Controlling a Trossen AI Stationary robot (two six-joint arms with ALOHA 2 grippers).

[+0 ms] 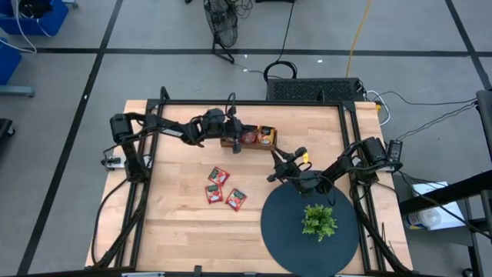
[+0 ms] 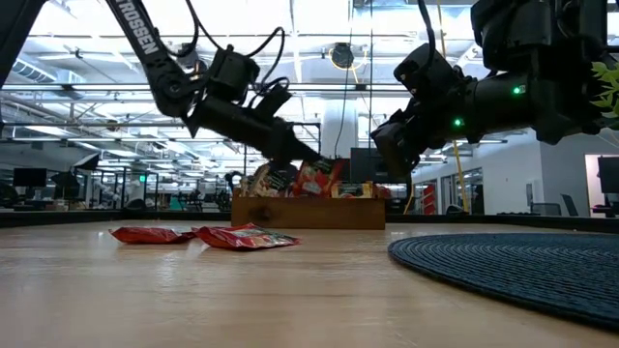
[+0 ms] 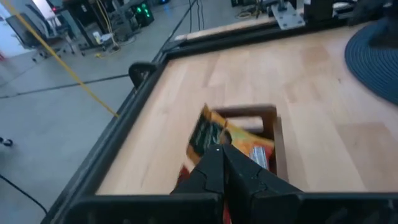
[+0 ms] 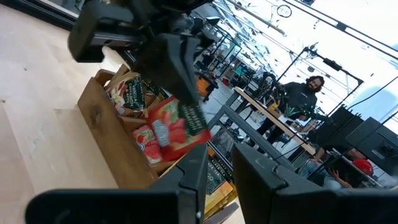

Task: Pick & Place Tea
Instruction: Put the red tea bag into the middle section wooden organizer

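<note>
Pinching what looks like a red sachet (image 4: 180, 127), the closed left end effector (image 1: 237, 144) hangs over the tray (image 1: 247, 144).

Both my arms are matte black, chunky jointed segments with loose black cables looping along them. The left arm (image 2: 160, 68) has white TROSSEN lettering down its upper link. The right arm (image 2: 503, 92) shows small green status lights near its wrist. The fingers (image 4: 189, 180) are flat dark slabs with squared edges, and each base is bolted to the table (image 1: 184, 231) frame.
</note>
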